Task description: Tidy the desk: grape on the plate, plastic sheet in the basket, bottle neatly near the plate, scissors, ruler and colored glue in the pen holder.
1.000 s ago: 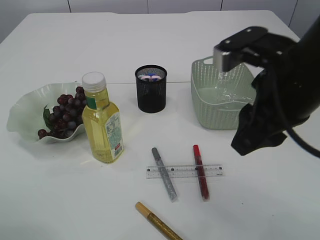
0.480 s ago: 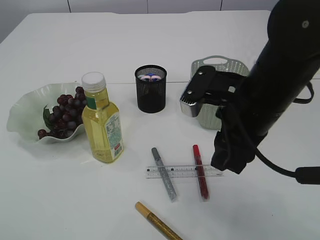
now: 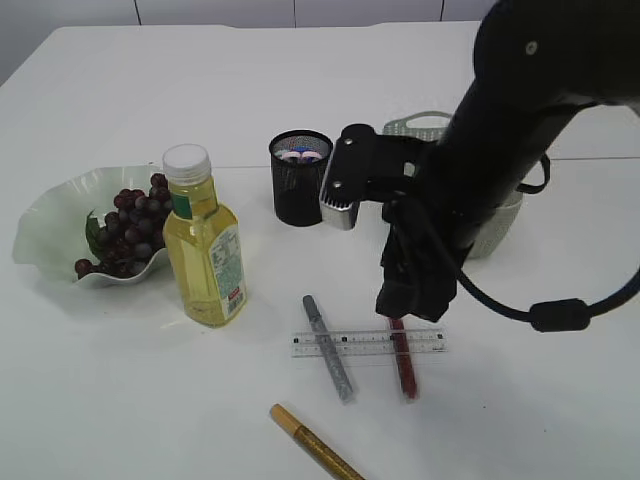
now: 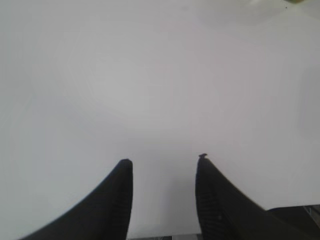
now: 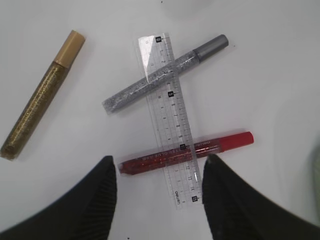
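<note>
Within the last second the right arm swung away from the pale green woven plastic basket (image 3: 500, 215) near the counter's far right edge and came down over the stationery toward the near edge, so that the right end effector (image 5: 157, 192) hung just above the red glitter glue pen (image 5: 187, 152), its jaws spread apart and widening, empty. The clear plastic ruler (image 5: 172, 117) lay across both the red pen and the silver glitter glue pen (image 5: 162, 75), with the gold glitter glue pen (image 5: 37, 97) lying apart toward the near edge. This move suggested the sheet had been dropped off (the arm hid the basket's inside, so that could not be checked) and that the glue and ruler were next, bound for the black mesh pen holder (image 3: 300, 180) at mid-counter. The dark grapes (image 3: 130, 225) already sat in the wavy pale green plate (image 3: 45, 215) by the left edge, and the yellow oil bottle with a white cap (image 3: 205, 240) stood just beside it. The left end effector (image 4: 164, 167) hovered over bare counter (image 4: 150, 75), jaws parted and grasping nothing.
</note>
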You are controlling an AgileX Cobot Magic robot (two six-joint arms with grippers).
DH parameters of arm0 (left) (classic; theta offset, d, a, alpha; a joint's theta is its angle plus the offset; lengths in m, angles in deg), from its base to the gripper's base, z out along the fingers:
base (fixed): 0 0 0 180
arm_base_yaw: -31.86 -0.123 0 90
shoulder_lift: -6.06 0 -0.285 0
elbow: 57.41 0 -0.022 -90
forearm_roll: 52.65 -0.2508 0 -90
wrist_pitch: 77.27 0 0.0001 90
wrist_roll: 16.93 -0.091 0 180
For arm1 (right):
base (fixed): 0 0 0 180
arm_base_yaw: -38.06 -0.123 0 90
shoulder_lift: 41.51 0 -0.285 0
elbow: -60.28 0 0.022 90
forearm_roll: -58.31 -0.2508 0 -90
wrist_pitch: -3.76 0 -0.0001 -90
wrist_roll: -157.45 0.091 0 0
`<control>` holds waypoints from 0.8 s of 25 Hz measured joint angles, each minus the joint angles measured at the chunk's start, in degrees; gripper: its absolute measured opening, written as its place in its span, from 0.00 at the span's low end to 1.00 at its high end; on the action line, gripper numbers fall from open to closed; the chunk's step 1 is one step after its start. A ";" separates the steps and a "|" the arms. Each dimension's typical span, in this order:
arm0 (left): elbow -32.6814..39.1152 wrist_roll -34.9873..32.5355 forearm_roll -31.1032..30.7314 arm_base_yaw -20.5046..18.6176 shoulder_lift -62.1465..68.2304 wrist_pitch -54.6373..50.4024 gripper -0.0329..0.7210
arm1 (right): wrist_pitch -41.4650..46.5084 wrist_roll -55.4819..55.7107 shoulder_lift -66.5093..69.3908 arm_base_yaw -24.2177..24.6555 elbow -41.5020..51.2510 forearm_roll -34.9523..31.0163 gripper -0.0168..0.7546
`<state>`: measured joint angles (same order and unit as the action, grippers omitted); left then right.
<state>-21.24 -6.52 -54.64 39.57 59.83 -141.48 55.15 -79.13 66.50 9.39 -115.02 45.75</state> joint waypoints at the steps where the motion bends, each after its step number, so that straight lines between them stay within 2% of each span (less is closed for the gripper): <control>1: 0.14 -0.10 0.00 0.00 0.00 0.89 0.46 | 0.00 -0.30 0.93 -0.10 -0.20 0.00 0.55; 9: 0.14 -1.27 0.68 -0.22 0.00 5.31 0.58 | 0.00 -2.52 8.13 -2.41 -2.92 1.39 0.57; 20: 0.14 -1.84 0.71 -0.22 0.00 5.31 0.60 | -2.88 0.71 15.08 -4.04 -4.04 7.42 0.58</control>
<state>-21.11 -8.36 -53.92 39.36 59.83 -136.16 52.27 -78.42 81.57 5.35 -119.06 53.16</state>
